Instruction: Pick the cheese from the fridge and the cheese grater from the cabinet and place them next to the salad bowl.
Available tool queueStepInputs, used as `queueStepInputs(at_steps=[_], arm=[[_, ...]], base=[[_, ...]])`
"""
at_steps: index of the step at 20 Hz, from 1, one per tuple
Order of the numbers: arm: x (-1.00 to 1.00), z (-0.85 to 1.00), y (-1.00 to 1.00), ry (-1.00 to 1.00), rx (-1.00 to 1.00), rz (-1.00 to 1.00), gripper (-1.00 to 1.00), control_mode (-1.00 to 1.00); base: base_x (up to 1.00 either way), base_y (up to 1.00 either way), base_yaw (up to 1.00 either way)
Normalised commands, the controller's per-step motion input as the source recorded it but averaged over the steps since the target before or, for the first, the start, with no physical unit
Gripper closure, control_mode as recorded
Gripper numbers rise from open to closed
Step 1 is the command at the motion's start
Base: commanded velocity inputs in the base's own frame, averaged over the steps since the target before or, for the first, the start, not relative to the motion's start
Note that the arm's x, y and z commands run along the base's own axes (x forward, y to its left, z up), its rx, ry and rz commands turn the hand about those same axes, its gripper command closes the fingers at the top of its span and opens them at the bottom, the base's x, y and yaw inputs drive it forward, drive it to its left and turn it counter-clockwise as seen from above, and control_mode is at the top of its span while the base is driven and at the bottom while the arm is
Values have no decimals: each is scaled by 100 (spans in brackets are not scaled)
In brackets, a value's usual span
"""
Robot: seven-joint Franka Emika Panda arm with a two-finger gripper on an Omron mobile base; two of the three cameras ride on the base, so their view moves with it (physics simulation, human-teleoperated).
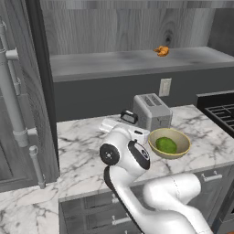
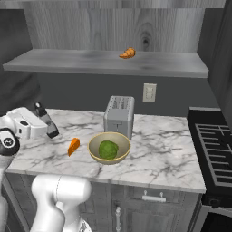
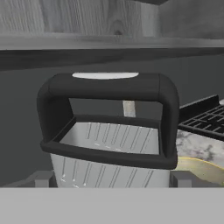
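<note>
Here cheese grater [image 3: 107, 131] upright between spread claw [image 3: 109, 178] fingertips.

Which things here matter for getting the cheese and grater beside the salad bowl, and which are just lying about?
For the job: cheese grater, cheese, salad bowl, cabinet.
Lying about: toaster, croissant, wall outlet, stove.
</note>
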Motion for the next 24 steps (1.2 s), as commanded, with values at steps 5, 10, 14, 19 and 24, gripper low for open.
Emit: queueStepInputs(at_steps=[5,10,14,19,24], arm=[[50,-48,29,10,0,0,100,-100],[48,-45,27,16,0,0,100,-100],[40,-46,30,13,-1,0,100,-100],[28,-59,13,0,-4,0,100,-100],[28,-57,0,-1,0,-4,100,-100]], base=[[0,0,0],[0,0,0],[0,0,0],[0,0,0],[0,0,0]])
